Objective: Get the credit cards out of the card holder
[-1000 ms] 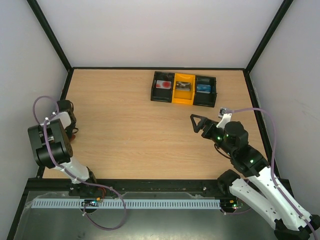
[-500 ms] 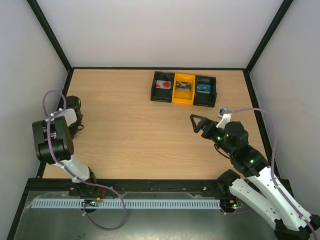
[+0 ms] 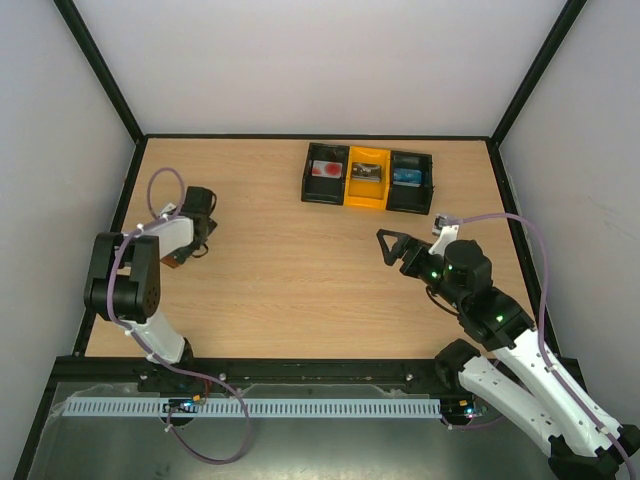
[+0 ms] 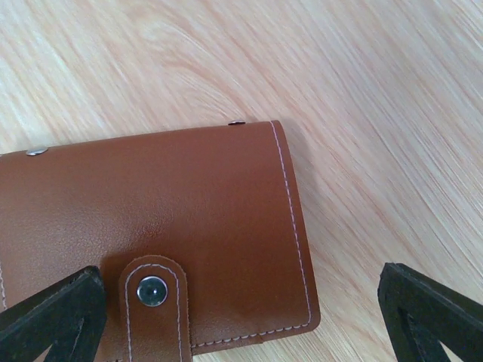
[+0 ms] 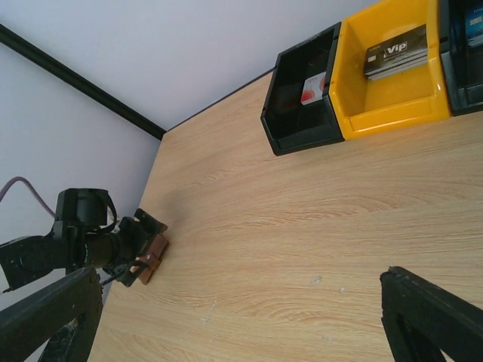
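Down between the left gripper's (image 4: 240, 317) wide-spread fingers lies the closed brown card holder (image 4: 181, 219), ungripped, flat on the table (image 4: 377, 113) — while the credit cards (image 3: 366, 172) sit in the tray (image 3: 365, 202) beyond the right gripper's (image 3: 390, 246) fingers, likewise wide apart and empty.

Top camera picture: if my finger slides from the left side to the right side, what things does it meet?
left pincer → red-and-white card → grey card → blue card
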